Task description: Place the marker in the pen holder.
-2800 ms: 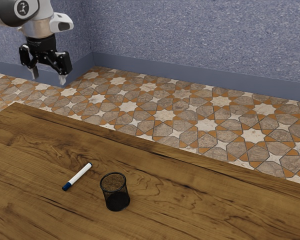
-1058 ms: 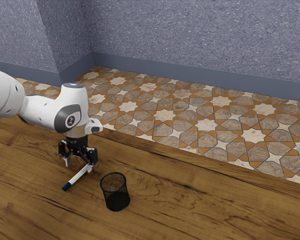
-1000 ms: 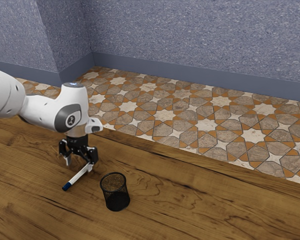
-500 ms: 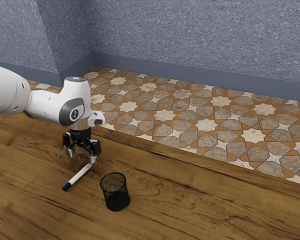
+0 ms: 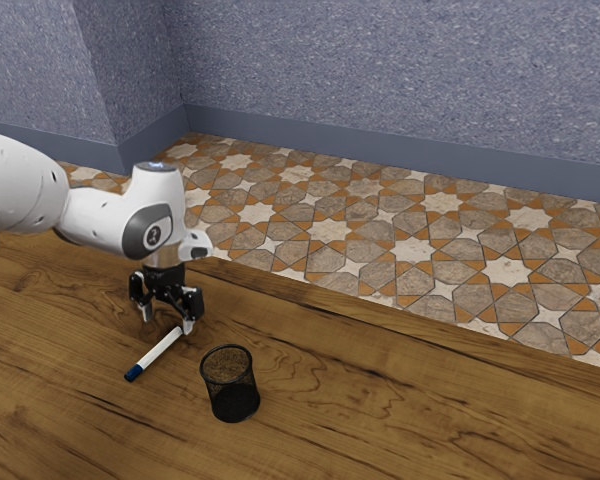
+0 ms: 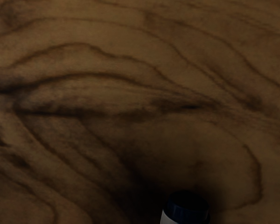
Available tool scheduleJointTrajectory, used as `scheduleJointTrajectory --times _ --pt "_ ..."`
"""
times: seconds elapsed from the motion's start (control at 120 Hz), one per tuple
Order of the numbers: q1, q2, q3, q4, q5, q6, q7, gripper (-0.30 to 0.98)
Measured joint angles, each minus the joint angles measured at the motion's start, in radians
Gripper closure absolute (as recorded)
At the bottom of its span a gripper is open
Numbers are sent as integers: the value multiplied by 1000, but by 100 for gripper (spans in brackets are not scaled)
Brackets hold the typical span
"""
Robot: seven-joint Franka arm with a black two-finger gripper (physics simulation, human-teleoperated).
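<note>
The arm (image 5: pixel 100 220), white with dark grey trim, enters from the exterior view's left. Its black gripper (image 5: pixel 168 322) points down over the wooden table (image 5: pixel 400 430), fingers parted. The marker (image 5: pixel 158 352) lies obliquely on the tabletop, white-barrelled, blue end toward the exterior view's lower left. Its other end is at the finger on the exterior view's right; contact cannot be determined. The pen holder (image 5: pixel 235 401), black mesh, stands upright near the marker, apart from it. Beyond the table: floor (image 5: pixel 410 250) of star-patterned tiles, blue-grey skirting (image 5: pixel 380 166), speckled bluish wall (image 5: pixel 380 80).
</note>
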Motion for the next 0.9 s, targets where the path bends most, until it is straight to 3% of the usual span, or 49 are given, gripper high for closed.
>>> scheduleJointTrajectory --times 0.225,0.55,0.683,0.9 --pt "0 -1 0 -23 -18 6 3 1" --pt "-2 -4 1 -21 -1 7 9 59" --pt "-2 -4 1 -21 4 9 8 70" --pt "-2 -4 1 -21 22 14 -4 77"
